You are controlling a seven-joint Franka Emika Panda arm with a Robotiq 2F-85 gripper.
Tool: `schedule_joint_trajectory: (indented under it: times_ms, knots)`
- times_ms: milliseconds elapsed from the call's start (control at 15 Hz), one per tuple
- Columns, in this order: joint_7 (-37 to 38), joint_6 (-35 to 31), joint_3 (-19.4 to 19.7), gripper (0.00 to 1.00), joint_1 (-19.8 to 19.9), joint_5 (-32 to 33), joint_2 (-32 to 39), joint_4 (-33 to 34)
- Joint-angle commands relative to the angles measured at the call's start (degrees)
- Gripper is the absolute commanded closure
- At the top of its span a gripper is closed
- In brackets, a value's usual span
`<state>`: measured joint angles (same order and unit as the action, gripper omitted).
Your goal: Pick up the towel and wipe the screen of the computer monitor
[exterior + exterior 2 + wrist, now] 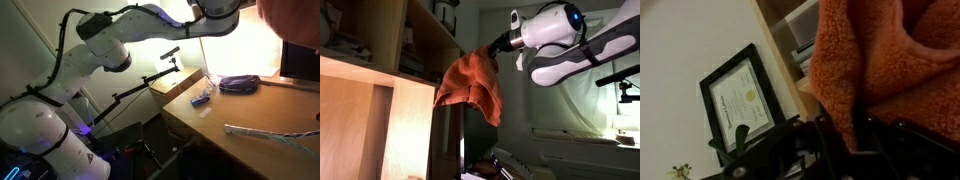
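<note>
Gripper (493, 50) jaws stand almost fully closed on a pinch of the towel (470, 88), which hangs below the grip point in loose folds. Holding the cloth by one upper edge lets its bulk drape as a broad wiping pad. In an exterior view, read from left to right, wooden shelving (390, 110) fills the left side, the towel hangs in the centre just beside the shelf edge, and the white arm (555, 35) reaches in from the right, raised high so that the cloth stays well above the desk. In the wrist view a framed certificate (740, 100) sits at the left on a pale wall. The towel fills the right and passes down between the jaws, but the contact faces are buried in the pile and cannot be seen. In an exterior view the desk (230, 112) carries a small purple bundle (238, 83). A dark panel cut off by the right edge is judged to be the computer monitor (302, 60). Its face is mostly out of frame, and whether the towel touches it cannot be determined.
</note>
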<state>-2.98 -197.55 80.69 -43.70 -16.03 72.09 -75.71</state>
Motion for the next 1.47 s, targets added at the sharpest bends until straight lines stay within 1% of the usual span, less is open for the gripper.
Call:
schedule_joint_trajectory:
  times_ms: [0, 67, 267, 333, 400, 467, 600, 733, 800, 933, 1333, 1400]
  knots:
    - [-0.12, -0.42, -0.31, 0.44, 0.07, 0.25, -0.22, 0.02]
    - [-0.04, -0.52, -0.34, 0.35, 0.02, 0.07, 0.02, -0.05]
    - [-0.05, -0.91, -0.30, 0.13, -0.03, -0.02, 0.43, -0.34]
    - [-0.66, -1.22, -0.88, 0.05, 0.14, -0.36, 0.13, -0.42]
    - [0.13, -1.03, -0.51, 0.01, -0.06, -0.27, 0.47, -0.73]
    - [-0.52, -1.44, -1.29, 0.00, 0.23, -0.47, 0.05, -0.71]
    - [0.34, -1.30, -1.13, 0.00, 0.09, -0.61, 0.35, -1.13]
    - [-0.18, -2.27, -2.48, 0.00, 0.54, -0.63, -0.40, -1.14]
    - [0.20, -0.26, -2.76, 0.00, 1.77, -0.89, -0.07, 2.17]
    - [0.27, -0.29, -3.35, 0.00, 1.84, -1.41, -0.23, 2.27]
    - [-0.41, -0.33, -4.59, 0.00, 1.42, -1.65, -1.66, -0.63]
    - [-0.04, 0.19, -3.58, 0.00, 0.93, -1.83, -1.32, -1.68]
